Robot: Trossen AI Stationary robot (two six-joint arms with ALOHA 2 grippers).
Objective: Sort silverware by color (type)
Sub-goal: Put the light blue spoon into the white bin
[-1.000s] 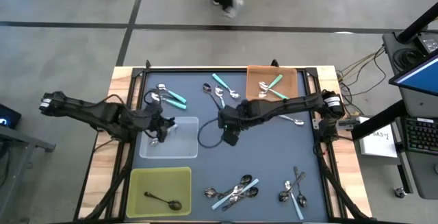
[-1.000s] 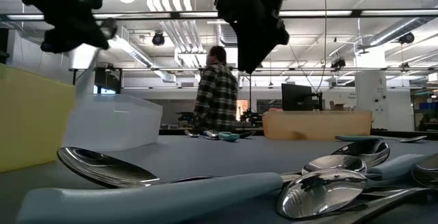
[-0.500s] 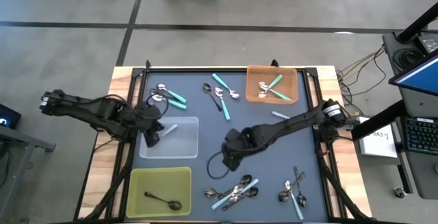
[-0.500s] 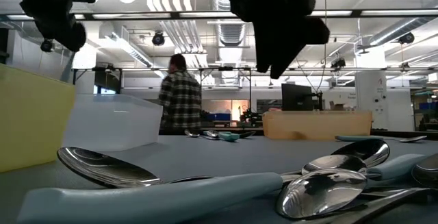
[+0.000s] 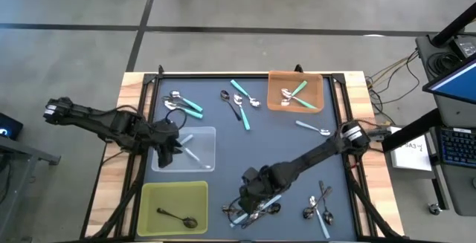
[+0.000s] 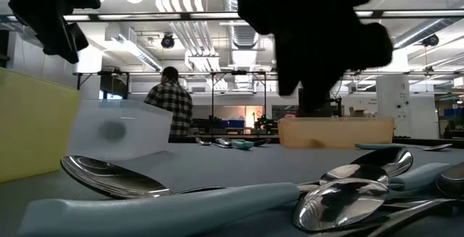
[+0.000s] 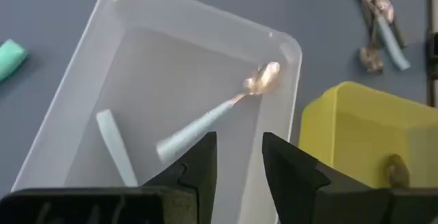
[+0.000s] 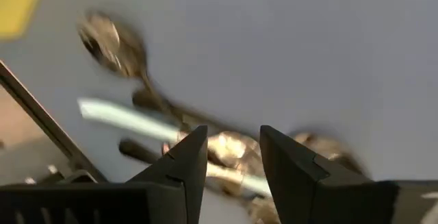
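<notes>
Several small metal-bowled spoons (image 5: 254, 207) lie heaped at the near edge of the dark worktop (image 5: 223, 154), and the right gripper (image 5: 251, 192) hangs directly over them, jaws parted and empty. From its wrist view a pale blue plastic handle (image 8: 120, 116) runs crosswise to the jaws, just ahead of the tips. The left gripper (image 5: 167, 154), jaws apart and holding nothing, sits above the clear square tray (image 5: 207, 135), where a pale blue spoon (image 7: 212, 116) lies slantwise. The heap's spoons overlap, so which handle belongs to which bowl is hard to tell; the low view shows both grippers' tips.
</notes>
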